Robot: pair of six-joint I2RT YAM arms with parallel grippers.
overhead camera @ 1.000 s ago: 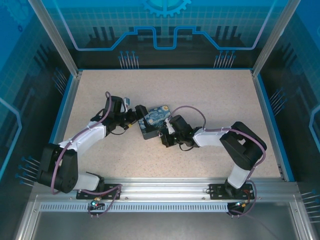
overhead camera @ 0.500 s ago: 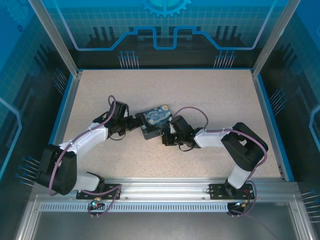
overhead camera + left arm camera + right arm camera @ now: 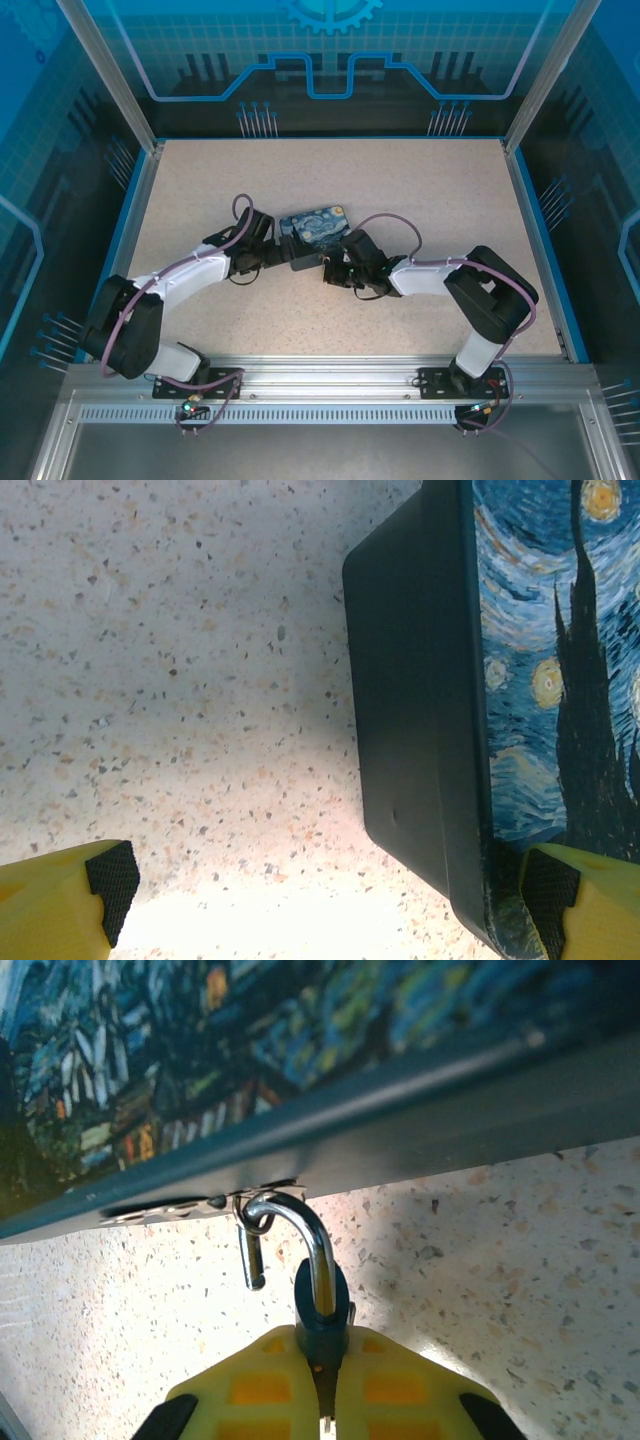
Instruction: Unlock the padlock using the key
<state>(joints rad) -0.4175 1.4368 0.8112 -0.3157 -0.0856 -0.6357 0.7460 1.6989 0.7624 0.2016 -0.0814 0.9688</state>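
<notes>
The right gripper (image 3: 325,1390) is clamping the padlock (image 3: 320,1300) by its body, right at its fingertips. The shackle (image 3: 305,1225) is arching just ahead of them, hooking through a small ring on the latch of the painted box (image 3: 300,1050). The left gripper (image 3: 328,880) is gaping wide over the speckled table (image 3: 180,680), with the box's dark corner lying just beside one pad (image 3: 545,890).

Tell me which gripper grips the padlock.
The right gripper, shut on the padlock hooked to the painted box; the left gripper is wide open at the box's corner.
</notes>
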